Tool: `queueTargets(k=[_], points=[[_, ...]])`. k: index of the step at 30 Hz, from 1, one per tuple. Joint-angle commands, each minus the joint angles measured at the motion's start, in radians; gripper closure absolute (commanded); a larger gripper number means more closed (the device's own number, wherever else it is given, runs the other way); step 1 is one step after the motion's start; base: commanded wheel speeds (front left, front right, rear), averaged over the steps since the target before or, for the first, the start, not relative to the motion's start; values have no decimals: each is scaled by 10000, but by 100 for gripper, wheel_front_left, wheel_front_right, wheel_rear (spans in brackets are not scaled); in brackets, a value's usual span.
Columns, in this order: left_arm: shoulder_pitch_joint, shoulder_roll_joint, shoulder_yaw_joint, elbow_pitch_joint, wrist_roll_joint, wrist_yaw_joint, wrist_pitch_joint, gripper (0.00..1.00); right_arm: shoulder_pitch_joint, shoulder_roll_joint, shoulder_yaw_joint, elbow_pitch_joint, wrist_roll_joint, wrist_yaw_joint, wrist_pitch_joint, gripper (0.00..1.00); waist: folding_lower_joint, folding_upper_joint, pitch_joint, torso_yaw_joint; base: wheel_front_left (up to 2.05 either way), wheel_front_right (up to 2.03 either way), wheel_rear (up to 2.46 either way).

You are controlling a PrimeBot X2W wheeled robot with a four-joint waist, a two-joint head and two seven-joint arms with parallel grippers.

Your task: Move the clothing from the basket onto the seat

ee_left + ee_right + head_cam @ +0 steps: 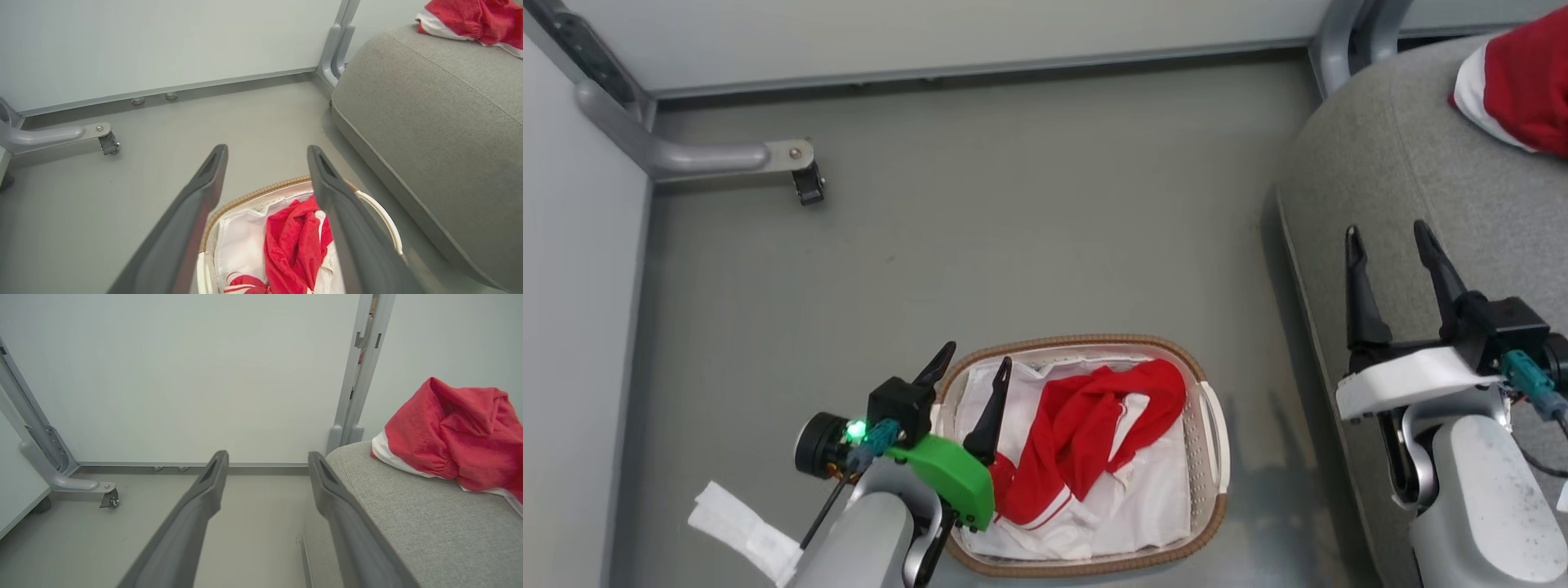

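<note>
The left gripper (978,355) is closest. Its two dark fingers are spread wide with nothing between them. It hangs over the left end of the basket (1086,338), one finger over the rim and one over the inside. The right gripper (1387,230) is well to the right of the basket, over the seat (1405,163). Its fingers are spread wide too, and it holds nothing.

The job looks about half done. The red garment on the seat (1523,77) has a white edge and lies far to the right of the basket. The red garment in the basket (1086,425) has white parts and thin stripes. It lies crumpled on the white liner (1143,498). It has yet to be picked up and carried over. I think the left gripper is best placed for that.

The head view shows the whole basket from above. The left wrist view shows just the basket's far end between the fingers, but it shows the seat's rounded side well. The right wrist view looks across the seat top and shows the garment there heaped in a mound, which the head view cuts off.
</note>
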Motion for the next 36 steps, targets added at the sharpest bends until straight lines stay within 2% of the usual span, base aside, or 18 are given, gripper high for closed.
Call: queueTargets(k=[1,8,16,25,36], points=[[-499,52,-173,360,-129,-37,17,0,-295,-35,42,-101,17,-14,-22,0,0,120,1459,-661,0,0,0],[-2381,54,-1359,2480,-273,-53,113,0,-1171,-34,87,-571,265,-14,-22,0,0,120,3161,-1368,0,0,0],[-3670,61,-2381,3840,-699,-70,201,0,-1871,-23,293,-848,632,-14,-22,0,0,120,4659,-2025,0,0,0],[-4395,63,-3308,4357,-1291,-75,217,0,-2764,-29,643,-1281,859,-14,-24,0,0,120,6053,-2448,0,0,0],[-5089,55,-4010,4982,-1838,-14,250,0,-3371,-31,918,-1714,1249,-14,-22,0,0,120,6953,-2676,0,0,0]])
